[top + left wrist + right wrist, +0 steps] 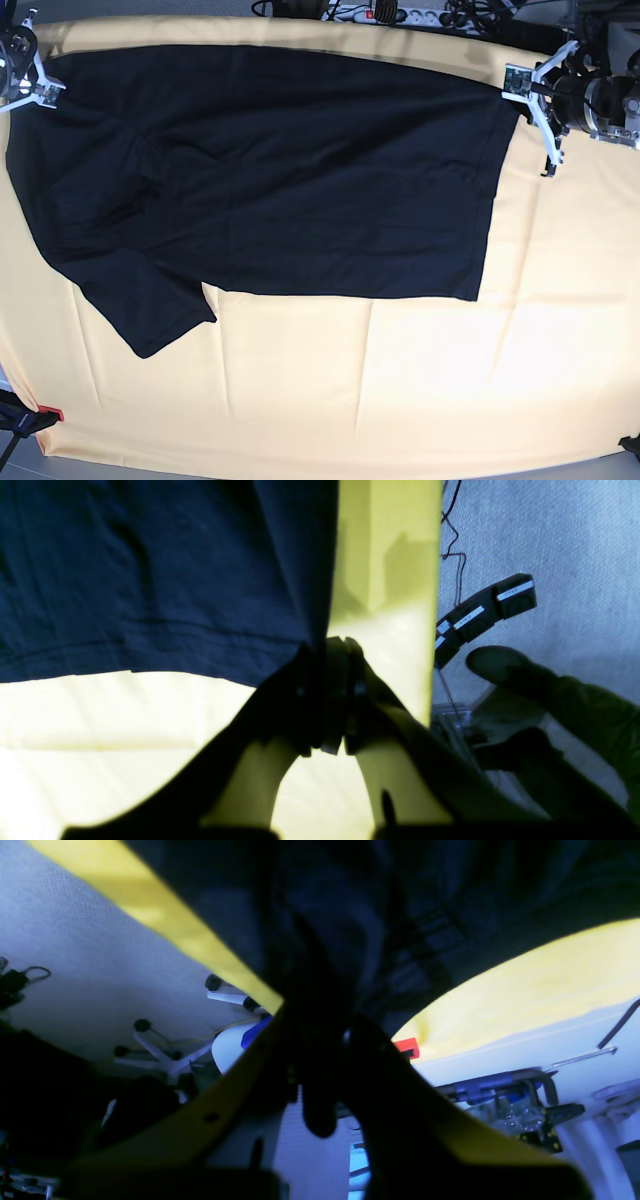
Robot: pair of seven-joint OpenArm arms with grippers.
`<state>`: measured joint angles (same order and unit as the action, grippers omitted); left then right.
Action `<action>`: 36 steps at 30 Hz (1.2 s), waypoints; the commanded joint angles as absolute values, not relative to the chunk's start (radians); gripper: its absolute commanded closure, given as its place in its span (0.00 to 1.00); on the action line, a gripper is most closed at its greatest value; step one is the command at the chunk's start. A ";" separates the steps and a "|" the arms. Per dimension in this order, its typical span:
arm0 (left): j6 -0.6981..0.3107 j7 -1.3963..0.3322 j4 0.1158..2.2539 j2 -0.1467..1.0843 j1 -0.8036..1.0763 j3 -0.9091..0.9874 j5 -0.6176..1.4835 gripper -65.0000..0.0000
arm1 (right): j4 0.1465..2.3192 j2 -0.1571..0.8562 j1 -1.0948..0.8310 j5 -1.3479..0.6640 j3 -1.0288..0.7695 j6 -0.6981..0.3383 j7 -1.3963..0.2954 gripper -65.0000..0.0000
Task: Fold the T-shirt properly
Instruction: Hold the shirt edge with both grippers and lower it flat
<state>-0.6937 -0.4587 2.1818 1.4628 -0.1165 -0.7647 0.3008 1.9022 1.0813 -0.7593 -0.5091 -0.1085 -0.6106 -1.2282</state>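
Note:
The black T-shirt [300,170] lies spread sideways across the pale yellow tablecloth [400,380], with one sleeve [150,310] pointing to the front left. My left gripper [512,88] at the back right is shut on the shirt's far hem corner. In the left wrist view, the gripper [327,652] pinches the dark fabric [150,570] over the cloth [100,730]. My right gripper [45,88] at the back left is shut on the shirt's far shoulder end. In the right wrist view, that gripper [320,1005] is buried in dark fabric [400,900].
A power strip and cables [390,12] lie beyond the table's back edge. A red clip [50,413] holds the cloth at the front left corner and also shows in the right wrist view [406,1046]. Black labelled blocks [485,612] sit off the table's side.

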 commanded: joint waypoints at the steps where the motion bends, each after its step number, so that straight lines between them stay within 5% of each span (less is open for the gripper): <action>1: -0.698 -0.455 2.192 1.488 -0.125 -0.754 0.326 1.00 | 1.914 1.114 -0.756 -0.502 -0.121 -0.609 -1.246 1.00; 15: -0.698 -0.495 2.192 1.488 -0.125 -0.754 0.379 1.00 | 1.916 1.147 -0.756 -0.527 -0.121 -0.567 -1.258 1.00; 19: -0.698 -0.498 2.192 1.488 -0.125 -0.754 0.379 0.51 | 1.921 1.147 -0.756 -0.569 -0.121 -0.547 -1.287 0.72; 21: -0.698 -0.499 2.192 1.488 -0.125 -0.754 0.379 0.37 | 1.930 1.147 -0.756 -0.605 -0.121 -0.546 -1.307 0.66; 36: -0.698 -0.525 2.192 1.488 -0.126 -0.754 0.372 0.37 | 2.028 1.148 -0.754 -0.607 -0.121 -0.543 -1.396 0.65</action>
